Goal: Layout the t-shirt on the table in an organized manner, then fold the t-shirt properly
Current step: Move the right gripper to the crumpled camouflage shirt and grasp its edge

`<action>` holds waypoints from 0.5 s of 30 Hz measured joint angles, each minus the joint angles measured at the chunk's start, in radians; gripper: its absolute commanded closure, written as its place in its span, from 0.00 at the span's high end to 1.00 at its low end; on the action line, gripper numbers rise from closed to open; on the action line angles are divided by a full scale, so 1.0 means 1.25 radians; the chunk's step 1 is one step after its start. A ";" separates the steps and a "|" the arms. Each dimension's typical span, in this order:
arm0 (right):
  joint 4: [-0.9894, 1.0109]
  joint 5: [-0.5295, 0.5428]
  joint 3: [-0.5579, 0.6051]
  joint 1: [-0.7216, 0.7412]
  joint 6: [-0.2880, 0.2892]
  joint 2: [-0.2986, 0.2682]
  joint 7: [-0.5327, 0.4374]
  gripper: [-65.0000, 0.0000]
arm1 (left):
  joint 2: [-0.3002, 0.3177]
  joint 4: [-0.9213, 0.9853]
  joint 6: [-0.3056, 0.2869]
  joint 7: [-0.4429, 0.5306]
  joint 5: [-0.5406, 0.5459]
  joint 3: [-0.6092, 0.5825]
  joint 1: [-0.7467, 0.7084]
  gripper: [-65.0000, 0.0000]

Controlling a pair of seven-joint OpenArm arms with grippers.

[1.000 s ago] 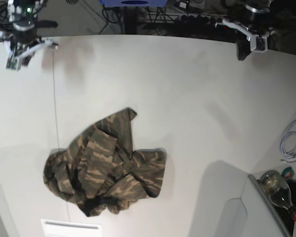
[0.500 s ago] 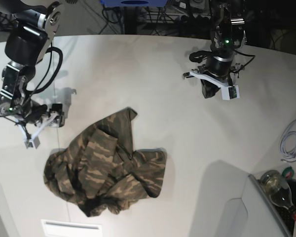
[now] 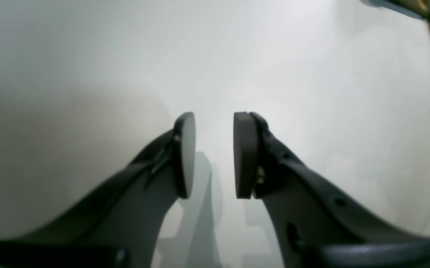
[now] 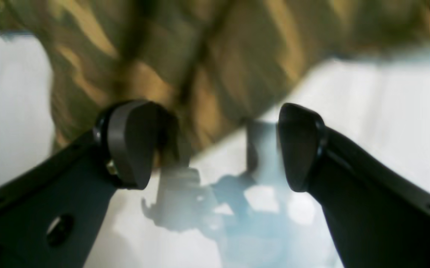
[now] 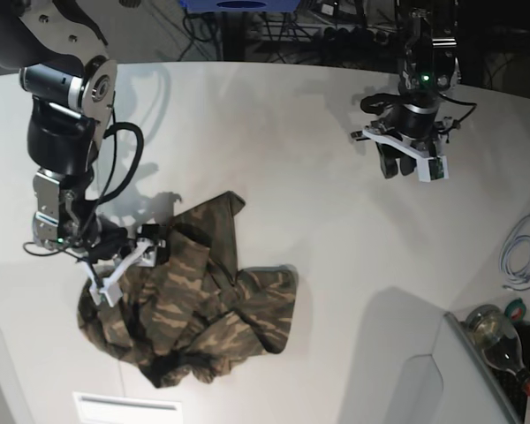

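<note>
**Right claw spread at the shirt's edge, left claw waiting over bare table**

Spread wide, the right gripper (image 4: 215, 145) sat low at the rim of the crumpled t-shirt (image 5: 190, 296), one pad against the camouflage cloth and the other over bare white table (image 5: 274, 141); nothing was yet pinched. In the base view it stood at about ten o'clock of the heap. The left gripper (image 3: 209, 154), jaws parted a little and empty, hung over bare table well apart from the shirt, toward one o'clock of it, with only a strip of cloth showing at its camera's two o'clock corner.

The shirt lay bunched at about seven o'clock on the table, none of it laid out. The step in hand looked like a first pinch to spread it. To do it well, the claw probably needed to bite one layer at a hem or sleeve edge, not a thick fold, then lift gently and draw outward. The far claw would likely have to come nearer for the opposite edge.
</note>
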State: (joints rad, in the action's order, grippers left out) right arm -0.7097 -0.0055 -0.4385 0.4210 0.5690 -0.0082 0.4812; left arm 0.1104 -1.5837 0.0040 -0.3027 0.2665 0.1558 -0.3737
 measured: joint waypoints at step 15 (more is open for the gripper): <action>-0.439 0.029 0.007 -0.241 0.004 0.020 0.182 0.00 | 0.000 0.079 -0.002 0.002 0.001 -0.014 0.094 0.25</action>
State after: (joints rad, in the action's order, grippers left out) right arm -1.2587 0.0303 -0.4297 0.1192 0.5739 0.0166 0.7090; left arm 0.1104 -1.4849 0.0013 -0.2996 0.2672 0.1387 -0.2562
